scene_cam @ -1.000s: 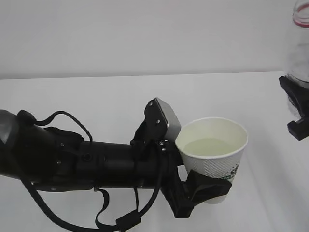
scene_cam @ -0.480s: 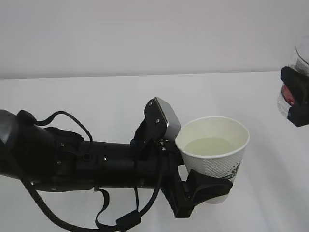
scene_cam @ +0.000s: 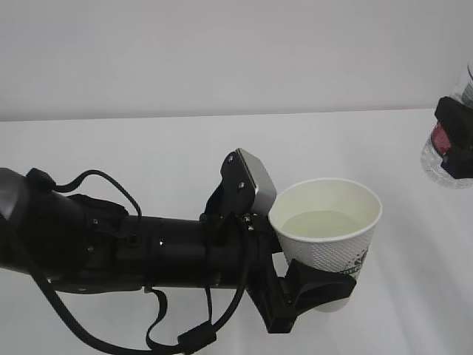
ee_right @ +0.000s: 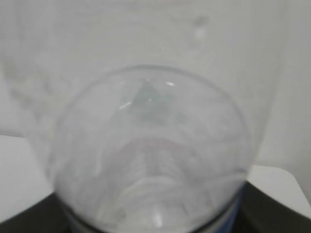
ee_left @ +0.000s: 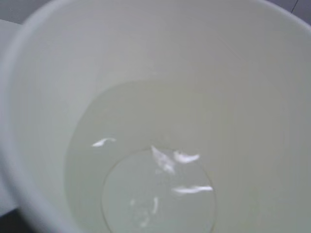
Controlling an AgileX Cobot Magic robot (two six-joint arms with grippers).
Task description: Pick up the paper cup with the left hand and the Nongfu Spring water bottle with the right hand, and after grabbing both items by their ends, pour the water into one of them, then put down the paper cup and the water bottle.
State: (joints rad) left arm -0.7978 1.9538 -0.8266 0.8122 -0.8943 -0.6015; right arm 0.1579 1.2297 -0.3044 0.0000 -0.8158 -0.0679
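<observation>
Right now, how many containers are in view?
2. The paper cup, with water in it, sits in the left gripper at centre. The bottle is in the right gripper at the right edge, partly cut off.

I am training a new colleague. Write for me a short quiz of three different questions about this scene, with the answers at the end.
1. True or false: the paper cup is empty.
2. Which end effector holds the paper cup?
A. the left end effector
B. the right end effector
C. neither
3. Fill in the word: in the exterior view, the water bottle is at the far ____ edge of the picture.

Key
1. False: pale liquid lies in the bottom of the cup.
2. A: its black fingers clasp the lower part of the cup.
3. right: the bottle is held there, only partly in view.
</observation>
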